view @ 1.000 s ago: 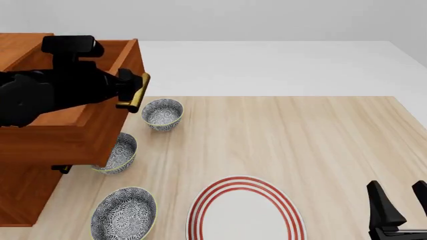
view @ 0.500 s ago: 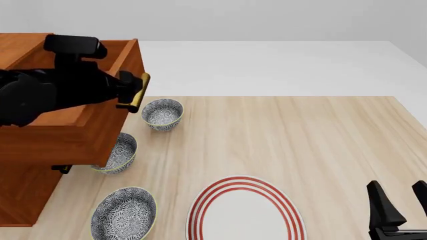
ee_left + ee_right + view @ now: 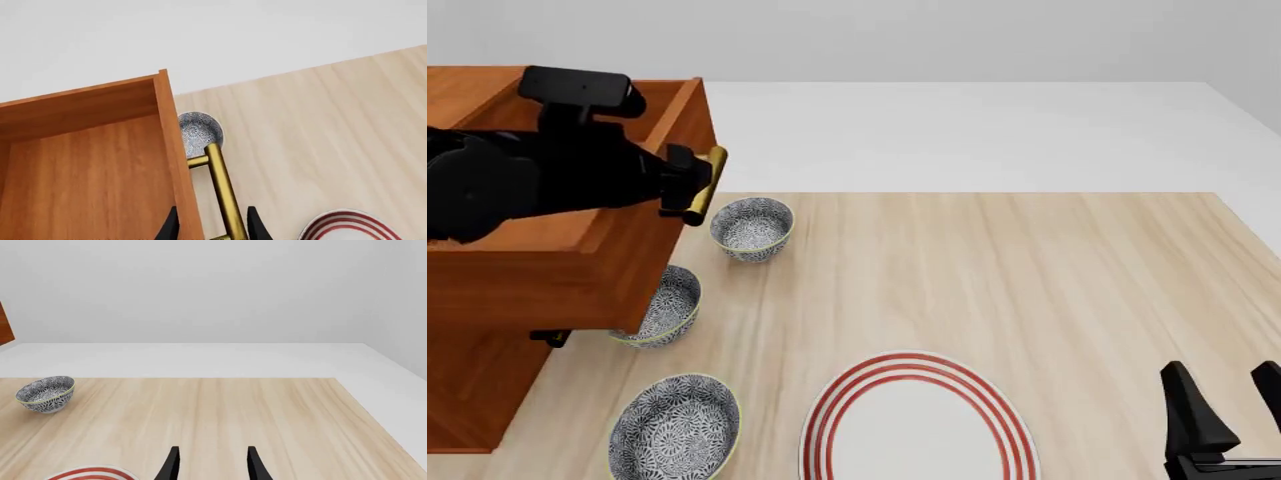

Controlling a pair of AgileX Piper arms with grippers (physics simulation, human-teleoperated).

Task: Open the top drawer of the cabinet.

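Note:
The top drawer (image 3: 561, 250) of the reddish-brown cabinet (image 3: 467, 390) stands pulled far out over the table, its empty inside showing in the left wrist view (image 3: 87, 165). Its brass bar handle (image 3: 703, 185) faces the table's middle. My left gripper (image 3: 687, 180) reaches over the drawer to the handle. In the left wrist view the handle (image 3: 223, 190) runs between the spread fingers of the left gripper (image 3: 212, 217), which do not clamp it. My right gripper (image 3: 1228, 390) is open and empty at the near right corner, also in its wrist view (image 3: 212, 460).
Three patterned bowls sit by the cabinet: one beside the handle (image 3: 753, 228), one partly under the drawer (image 3: 667, 305), one near the front edge (image 3: 675, 425). A red-ringed white plate (image 3: 914, 420) lies at the front centre. The lower drawers are hidden.
My left arm has lifted and shifted slightly over the drawer. The drawer, handle and right arm have not visibly moved.

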